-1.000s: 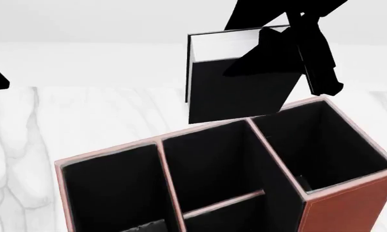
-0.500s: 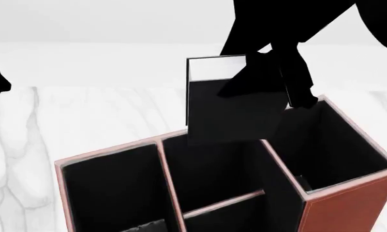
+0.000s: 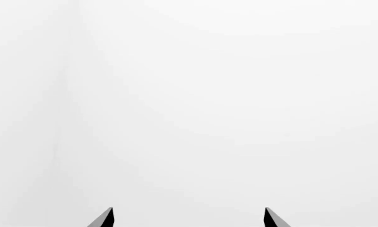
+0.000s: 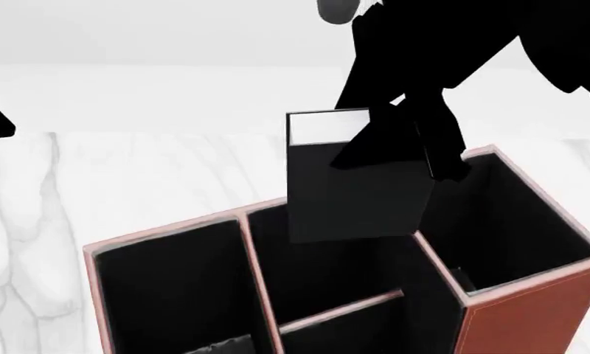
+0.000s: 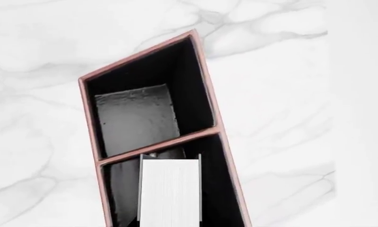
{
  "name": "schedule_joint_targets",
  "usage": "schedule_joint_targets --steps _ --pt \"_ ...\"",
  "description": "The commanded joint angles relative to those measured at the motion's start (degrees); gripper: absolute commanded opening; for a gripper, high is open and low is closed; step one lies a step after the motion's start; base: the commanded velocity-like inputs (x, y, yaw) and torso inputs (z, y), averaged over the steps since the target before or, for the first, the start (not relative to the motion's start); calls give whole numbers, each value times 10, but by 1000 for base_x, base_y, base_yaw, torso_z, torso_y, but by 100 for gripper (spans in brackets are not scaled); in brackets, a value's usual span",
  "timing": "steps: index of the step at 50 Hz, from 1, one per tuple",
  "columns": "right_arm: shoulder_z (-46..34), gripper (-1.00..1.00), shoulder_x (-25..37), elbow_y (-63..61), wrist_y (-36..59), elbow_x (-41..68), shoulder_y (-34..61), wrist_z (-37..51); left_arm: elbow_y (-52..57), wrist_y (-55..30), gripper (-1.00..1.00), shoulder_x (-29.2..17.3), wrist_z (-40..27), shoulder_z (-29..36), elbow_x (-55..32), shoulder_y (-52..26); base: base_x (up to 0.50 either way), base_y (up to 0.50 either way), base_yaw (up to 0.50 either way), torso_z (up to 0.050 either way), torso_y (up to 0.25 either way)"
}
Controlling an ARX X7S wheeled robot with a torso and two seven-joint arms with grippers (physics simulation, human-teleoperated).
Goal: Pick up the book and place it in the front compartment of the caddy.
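Caddy point(image 4: 531, 310) nearest. Book point(image 4: 359, 195) has dropped over the last second, lower edge now inside the middle rear compartment; insertion underway. Right gripper point(image 4: 398, 144) clamped on its top. Left gripper point(image 3: 187, 218) spread, empty

Matte black arms point(image 4: 442, 44), flat silhouettes; pointed black pincer fingertips point(image 3: 106, 218).
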Motion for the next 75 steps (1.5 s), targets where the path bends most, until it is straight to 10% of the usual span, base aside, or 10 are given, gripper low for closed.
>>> schedule_joint_targets --steps 1,28,75 --pt "-6 -100 5 -13 -4 11 6 13 -2 2 100 -1 0 1 -1 0 0 0 0 0 0" --pt "-115 -100 -20 56 -150 16 29 -1 3 2 100 -5 -6 -1 -5 5 0 0 0 0 1" --pt "-86 -100 8 -18 -176 88 24 35 -1 8 100 -9 -9 3 -10 7 0 0 0 0 1"
